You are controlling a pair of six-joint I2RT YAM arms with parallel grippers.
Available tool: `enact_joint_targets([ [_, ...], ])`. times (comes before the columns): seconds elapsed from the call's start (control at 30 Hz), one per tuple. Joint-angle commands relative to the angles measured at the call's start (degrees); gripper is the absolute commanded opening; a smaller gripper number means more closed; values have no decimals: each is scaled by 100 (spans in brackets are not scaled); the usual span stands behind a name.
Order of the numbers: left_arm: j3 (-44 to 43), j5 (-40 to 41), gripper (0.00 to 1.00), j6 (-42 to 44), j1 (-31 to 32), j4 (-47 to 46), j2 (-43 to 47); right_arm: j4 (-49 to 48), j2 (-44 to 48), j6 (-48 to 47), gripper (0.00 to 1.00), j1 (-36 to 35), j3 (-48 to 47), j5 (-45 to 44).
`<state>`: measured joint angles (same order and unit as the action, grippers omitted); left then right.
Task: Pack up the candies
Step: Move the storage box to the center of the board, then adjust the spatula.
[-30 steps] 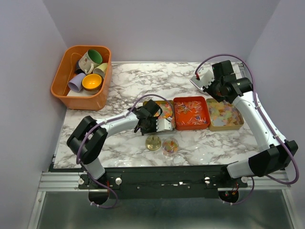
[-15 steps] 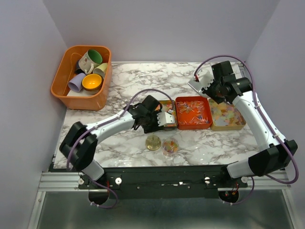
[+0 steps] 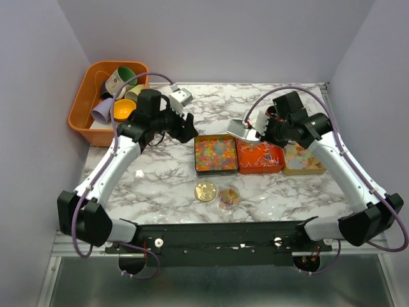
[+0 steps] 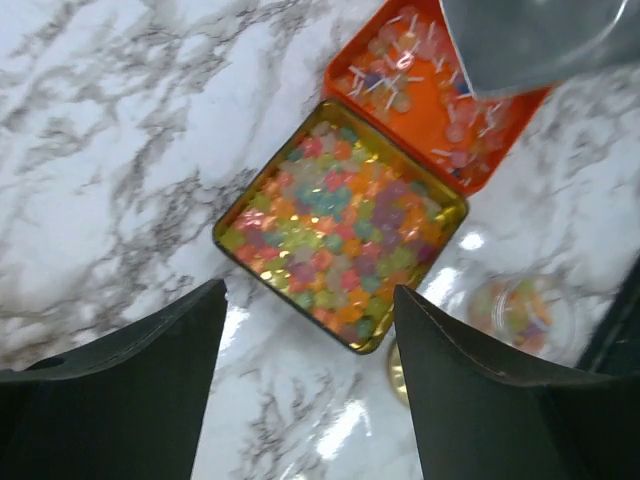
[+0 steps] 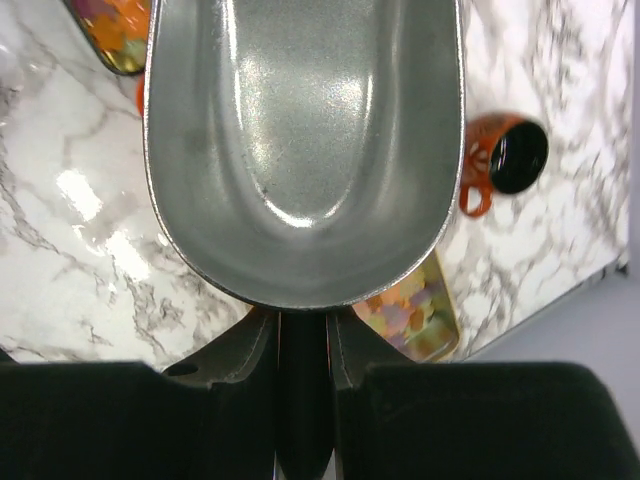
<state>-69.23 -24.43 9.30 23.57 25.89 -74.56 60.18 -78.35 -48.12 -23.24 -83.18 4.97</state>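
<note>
Entry, working left to right. The orange plastic bin [image 3: 82,105] of coloured mugs is sitting at the far left corner, apart from the work. Just right of it, the left fingers [image 3: 184,128] are hanging spread wide and gripping nothing, high over the white marbled surface [image 3: 160,173]. The left wrist view is looking down between them.

The candies [image 4: 340,225] are lying loose in a heap in the gold square metal tin [image 3: 196,153]. They are tiny glossy pieces, mixed orange, yellow, red, pink and green. I am judging them light, hard and prone to rolling, too small and slick for a clean pinch one by one. I am planning on lifting them from under the pile, many at once. In front of the tin, a flat round gold disc [image 3: 206,190] and a small clear round pot [image 3: 221,196] are lying side by side. The pot is holding a few pieces.

The orange square tray [image 3: 257,172], just beside the tin, is holding more pieces with white twists or sticks (I cannot tell which) that may be snagging. Over its far edge, the right fingers [image 3: 262,133] are clamping the handle of a grey metal scoop [image 5: 300,150], its bowl showing bare. The yellowish square tray [image 3: 303,173], rightmost, is carrying flat pastel pieces.
</note>
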Motion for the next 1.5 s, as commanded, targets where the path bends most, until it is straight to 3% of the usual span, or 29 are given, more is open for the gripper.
enact_joint_targets([
  [0.0, -424, -2722, 75, -2184, -889, -556, -927, -648, 197, -540, 1, -592, 205, 206],
  [0.03, -424, -3265, 74, -2726, -950, -767, -1050, -639, 136, -549, 1, -663, 162, 171],
  [0.17, 93, -3779, 72, -4369, -995, -2541, -1367, -648, -189, -409, 1, -831, -119, 74],
  [0.2, 285, -3789, 72, -4619, -986, -3163, -1411, -648, -233, -383, 1, -883, -155, 31],
  [0.3, 419, -3807, 71, -5051, -977, -3510, -1605, -754, -418, -304, 1, -936, -269, -40],
  [0.5, 507, -3658, 69, -5289, -960, -3706, -1781, -938, -550, -259, 1, -1068, -234, -84],
  [0.63, 270, -3464, 67, -4808, -907, -3047, -1947, -1035, -585, -277, 0, -1156, -234, -75],
  [0.77, 129, -3473, 64, -4876, -863, -2967, -2167, -1061, -691, -224, 1, -1252, -383, -67],
  [0.87, 138, -3560, 54, -5060, -837, -3168, -2264, -1070, -770, -233, 0, -1314, -480, -58],
  [0.97, 208, -3744, 36, -5192, -828, -3371, -2317, -1079, -805, -216, 1, -1358, -489, -31],
  [1.0, 278, -3806, 26, -5315, -828, -3519, -2317, -1088, -805, -172, 0, -1367, -489, -31],
  [1.07, 366, -3894, 13, -5438, -828, -3678, -2317, -1079, -796, -137, 1, -1367, -463, -14],
  [1.1, 445, -3921, 2, -5500, -828, -3757, -2300, -1079, -779, -102, 1, -1367, -437, -5],
  [1.23, 639, -3921, 0, -5544, -837, -3890, -2256, -852, -682, -5, 1, -1367, -357, 266],
  [1.27, 674, -3912, 0, -5544, -837, -3916, -2247, -781, -673, 30, 4, -1367, -366, 337],
  [1.3, 718, -3921, 0, -5544, -845, -3951, -2229, -737, -630, 170, 18, -1358, -357, 416],
  [1.4, 771, -3947, 0, -5544, -881, -3986, -2238, -211, -664, 293, 47, -1323, -558, 908],
  [1.47, 753, -3982, 0, -5492, -898, -3978, -2273, 116, -682, 434, 53, -1271, -647, 1224],
])
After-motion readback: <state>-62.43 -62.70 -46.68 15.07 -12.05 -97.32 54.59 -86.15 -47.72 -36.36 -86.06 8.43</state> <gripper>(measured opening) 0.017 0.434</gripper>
